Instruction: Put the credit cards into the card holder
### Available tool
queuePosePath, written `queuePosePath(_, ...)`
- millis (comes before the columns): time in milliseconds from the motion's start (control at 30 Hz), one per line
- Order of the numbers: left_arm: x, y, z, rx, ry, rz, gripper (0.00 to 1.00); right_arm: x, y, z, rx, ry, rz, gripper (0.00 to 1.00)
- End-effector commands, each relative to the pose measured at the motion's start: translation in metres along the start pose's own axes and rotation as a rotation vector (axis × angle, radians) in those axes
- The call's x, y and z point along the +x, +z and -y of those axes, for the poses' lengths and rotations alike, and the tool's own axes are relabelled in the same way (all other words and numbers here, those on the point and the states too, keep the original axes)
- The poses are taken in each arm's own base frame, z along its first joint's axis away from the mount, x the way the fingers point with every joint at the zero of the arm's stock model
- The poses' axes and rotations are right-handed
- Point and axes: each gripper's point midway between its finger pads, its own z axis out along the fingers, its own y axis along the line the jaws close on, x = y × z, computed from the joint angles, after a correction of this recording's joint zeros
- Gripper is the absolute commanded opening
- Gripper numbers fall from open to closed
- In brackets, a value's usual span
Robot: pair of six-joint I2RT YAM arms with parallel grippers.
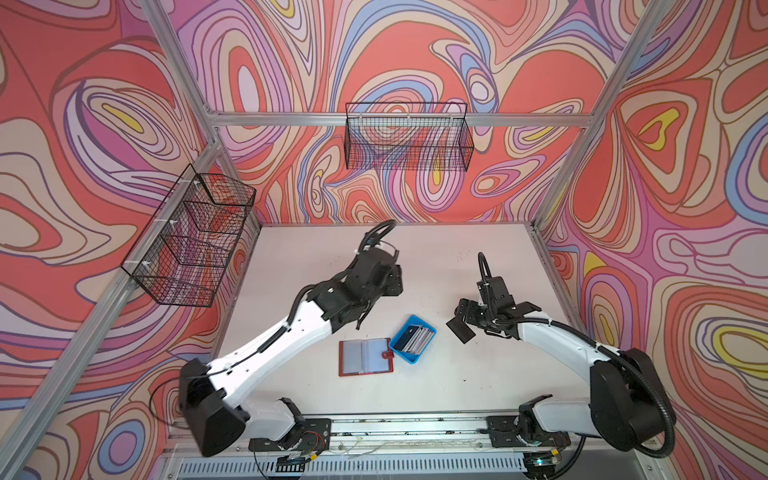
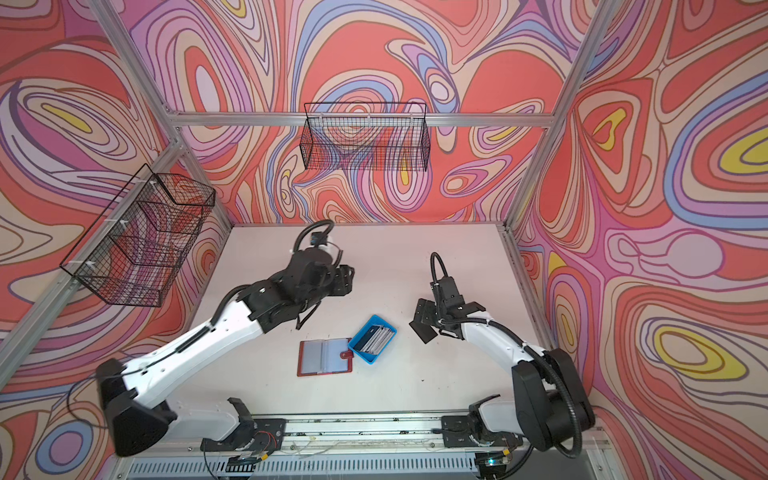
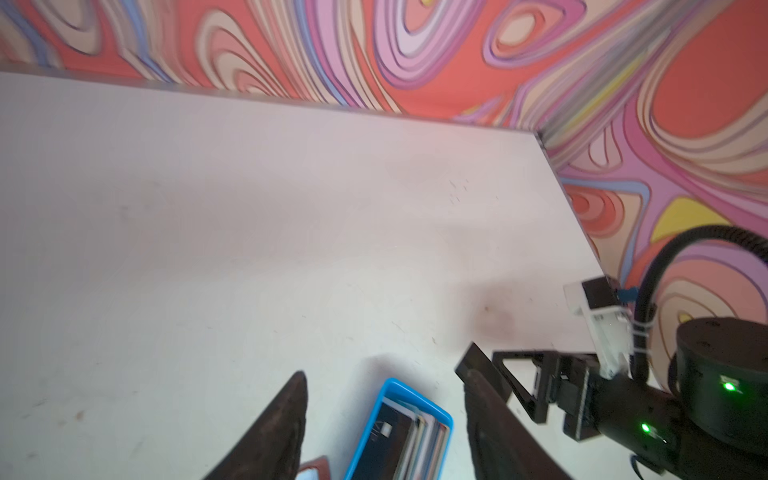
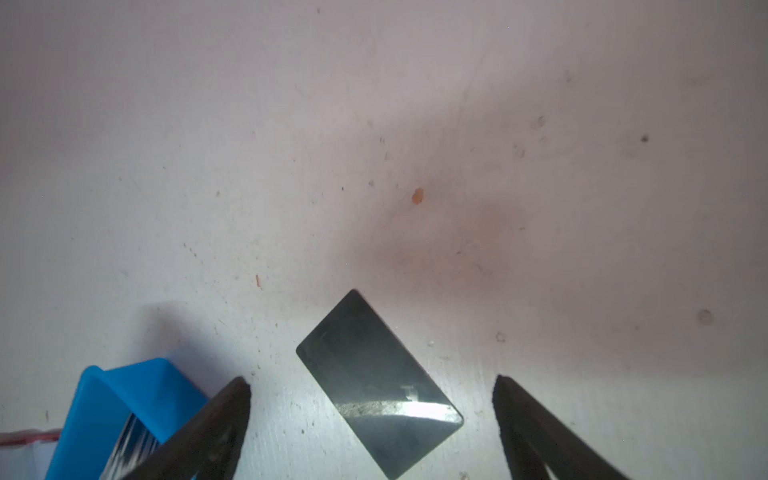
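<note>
Little is done yet: the card holder (image 1: 365,356) lies open, its sleeves look empty, and the credit cards (image 1: 415,337) stand in the blue tray (image 1: 400,353). One black card (image 4: 380,386) lies loose under the spread right gripper (image 4: 372,381); the left gripper (image 3: 386,376) is also spread, empty

Quick rundown of where stuff sits: the red-brown leather-look booklet card holder (image 1: 361,357) lies opened on the white table (image 1: 457,386), front-middle. Just right of it, about touching its snap tab, sits the small blue plastic tray (image 1: 401,354), with the stack of thin plastic credit cards (image 1: 415,338) standing on edge inside. Right of the tray, apart from it, one black plastic card (image 1: 461,331) sits under my right gripper (image 4: 372,379), between the fingers, touching neither. My left gripper (image 3: 386,376) hangs behind the holder.
</note>
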Motion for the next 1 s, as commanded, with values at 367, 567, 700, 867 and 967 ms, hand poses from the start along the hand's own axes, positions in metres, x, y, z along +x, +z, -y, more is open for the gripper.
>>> queuePosePath(367, 0.006, -0.058, -0.185, -0.544, -0.049, 0.218, 0.83, 0.049, 0.016, -0.001, -0.008, -0.032, -0.259, 0.85)
queuePosePath(567, -0.002, -0.064, -0.188, -0.571, -0.031, 0.25, 0.84, 0.055, 0.011, -0.003, 0.036, -0.058, -0.281, 0.75)
queuePosePath(700, -0.002, -0.06, -0.187, -0.562, -0.033, 0.25, 0.84, 0.054, 0.01, -0.011, 0.074, -0.094, -0.267, 0.74)
queuePosePath(867, -0.002, -0.058, -0.188, -0.566, -0.036, 0.241, 0.84, 0.05, 0.019, -0.015, 0.118, -0.137, -0.252, 0.74)
queuePosePath(967, -0.002, -0.058, -0.188, -0.559, -0.044, 0.235, 0.85, 0.045, 0.023, -0.014, 0.16, -0.169, -0.242, 0.73)
